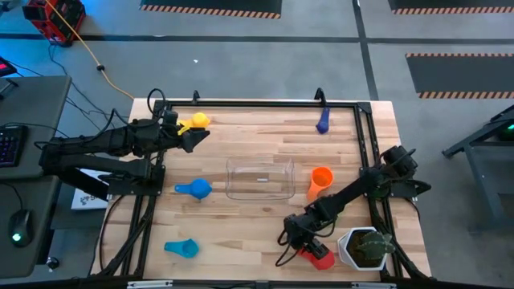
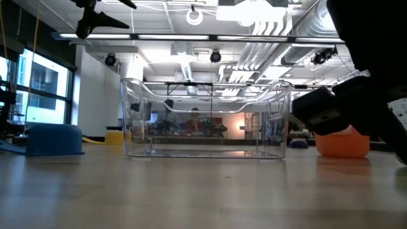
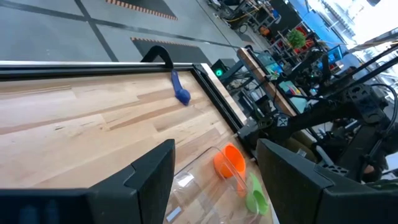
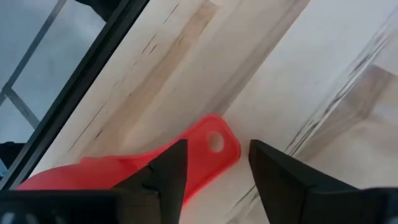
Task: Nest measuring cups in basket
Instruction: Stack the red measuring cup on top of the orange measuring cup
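Centrally on the wooden table [image 1: 257, 233] sits the clear basket [image 1: 259, 177], no cups inside. Right gripper [image 1: 303, 243], fingers spread, straddles the red cup [image 4: 130, 165] handle without pinching. Left gripper [image 1: 191, 136] hovers spread beside the yellow cup [image 1: 197, 121].

You can't see most of the red cup [image 4: 134, 165] in the right wrist view: bowl cut off by the frame edge, handle partly behind the fingers [image 4: 163, 175]. In the low view, orange cup [image 2: 343, 144] is half hidden behind a dark arm; blue cup [image 2: 52, 138] is blurred.
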Action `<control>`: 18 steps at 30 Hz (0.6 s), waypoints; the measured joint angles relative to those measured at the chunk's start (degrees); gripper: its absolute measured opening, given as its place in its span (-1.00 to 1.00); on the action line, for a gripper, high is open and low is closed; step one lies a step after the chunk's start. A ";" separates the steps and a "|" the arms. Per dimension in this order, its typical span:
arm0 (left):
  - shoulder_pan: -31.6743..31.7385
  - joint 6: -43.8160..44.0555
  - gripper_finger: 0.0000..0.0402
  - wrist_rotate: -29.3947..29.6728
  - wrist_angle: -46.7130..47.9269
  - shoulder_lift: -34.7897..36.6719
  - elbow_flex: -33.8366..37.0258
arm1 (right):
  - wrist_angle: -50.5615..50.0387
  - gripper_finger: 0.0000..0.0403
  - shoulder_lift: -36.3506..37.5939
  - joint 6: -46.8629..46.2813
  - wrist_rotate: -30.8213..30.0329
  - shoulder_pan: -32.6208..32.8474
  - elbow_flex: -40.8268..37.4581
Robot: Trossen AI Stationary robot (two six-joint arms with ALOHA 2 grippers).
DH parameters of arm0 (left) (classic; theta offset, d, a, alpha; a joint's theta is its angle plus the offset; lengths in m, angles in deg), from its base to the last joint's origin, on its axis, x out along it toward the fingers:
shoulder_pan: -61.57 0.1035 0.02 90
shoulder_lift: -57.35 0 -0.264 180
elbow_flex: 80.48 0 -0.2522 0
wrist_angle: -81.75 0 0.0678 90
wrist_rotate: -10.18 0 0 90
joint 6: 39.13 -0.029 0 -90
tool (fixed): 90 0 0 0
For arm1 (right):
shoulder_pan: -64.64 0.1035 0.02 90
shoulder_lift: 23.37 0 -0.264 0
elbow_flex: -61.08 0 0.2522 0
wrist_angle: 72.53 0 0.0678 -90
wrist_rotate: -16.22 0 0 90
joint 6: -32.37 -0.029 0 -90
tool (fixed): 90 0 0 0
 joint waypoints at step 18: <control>0.00 -0.10 0.09 0.03 0.00 0.00 0.00 | 0.81 -0.96 -0.32 1.82 4.46 -1.01 -0.02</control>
